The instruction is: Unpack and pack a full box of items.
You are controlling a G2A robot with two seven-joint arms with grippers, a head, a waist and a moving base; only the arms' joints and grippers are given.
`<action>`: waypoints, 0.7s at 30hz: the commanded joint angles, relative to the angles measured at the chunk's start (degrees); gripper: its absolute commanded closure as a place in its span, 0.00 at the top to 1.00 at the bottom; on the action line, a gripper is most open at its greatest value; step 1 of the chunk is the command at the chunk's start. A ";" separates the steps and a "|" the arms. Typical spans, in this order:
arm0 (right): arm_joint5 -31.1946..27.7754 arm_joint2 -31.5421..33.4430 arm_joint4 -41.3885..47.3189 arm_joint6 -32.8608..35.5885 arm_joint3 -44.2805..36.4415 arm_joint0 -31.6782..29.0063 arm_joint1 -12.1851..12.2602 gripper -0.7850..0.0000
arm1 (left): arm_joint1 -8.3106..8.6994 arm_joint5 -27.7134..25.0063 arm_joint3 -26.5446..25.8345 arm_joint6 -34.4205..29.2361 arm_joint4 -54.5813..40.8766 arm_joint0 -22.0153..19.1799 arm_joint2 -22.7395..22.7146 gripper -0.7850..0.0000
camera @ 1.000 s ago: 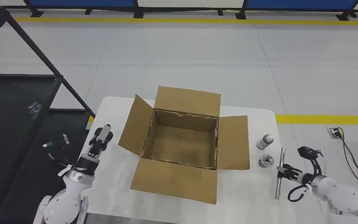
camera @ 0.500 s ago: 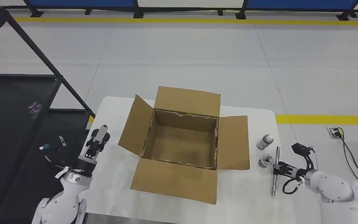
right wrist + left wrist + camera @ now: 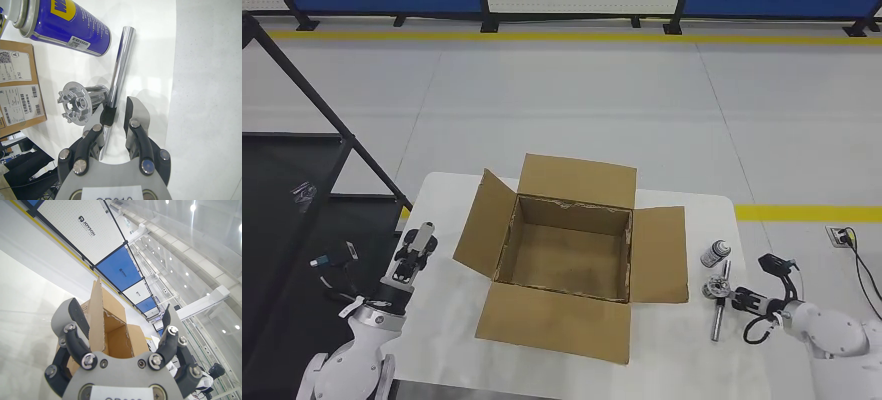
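Unpacking looks done: the brown cardboard box (image 3: 567, 262) sits empty. Next, the right gripper (image 3: 118, 108), fingers parted around the shiny chrome rod (image 3: 121, 62) at the box's 4 o'clock, must let go fully. The left gripper (image 3: 121, 309) gapes empty.

Top view looks down over the table (image 3: 457, 195). Left wrist view tilts upward from 8 o'clock, right closely downward at 4 o'clock; all share the box (image 3: 567, 255).

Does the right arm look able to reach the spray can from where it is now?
Probably yes. The spray can sits just beyond the right gripper, uncovered on the table. But the metal rod lies between the open fingers, pointing toward the can, so it might get pushed along.
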 commanded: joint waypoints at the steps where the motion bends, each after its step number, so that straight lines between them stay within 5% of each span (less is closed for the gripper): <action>1: 0.10 -0.20 0.27 -0.30 -0.25 -0.08 0.17 0.31 | 0.01 -0.02 -0.16 -0.08 -0.02 -0.01 0.07 1.00; 12: 3.20 2.66 1.85 -2.48 -14.20 -5.45 1.55 0.37 | 0.14 -0.17 -0.63 -0.46 0.29 -0.15 0.10 1.00; 14: 3.38 2.61 2.49 -2.89 -19.95 -7.14 1.63 0.49 | 0.14 -0.17 -0.67 -0.39 0.35 -0.18 0.17 1.00; 15: 3.45 2.30 2.70 -2.88 -23.09 -7.86 1.65 0.71 | 0.15 -0.18 -0.73 -0.33 0.41 -0.20 0.21 1.00; 17: 3.69 1.33 3.09 -2.73 -28.96 -8.91 1.68 0.95 | 0.15 -0.20 -0.76 -0.20 0.49 -0.16 0.30 1.00; 21: 4.37 -0.29 5.10 -4.05 -37.26 -9.19 1.72 1.00 | 0.20 -0.42 -0.27 0.04 0.75 -0.03 -0.02 1.00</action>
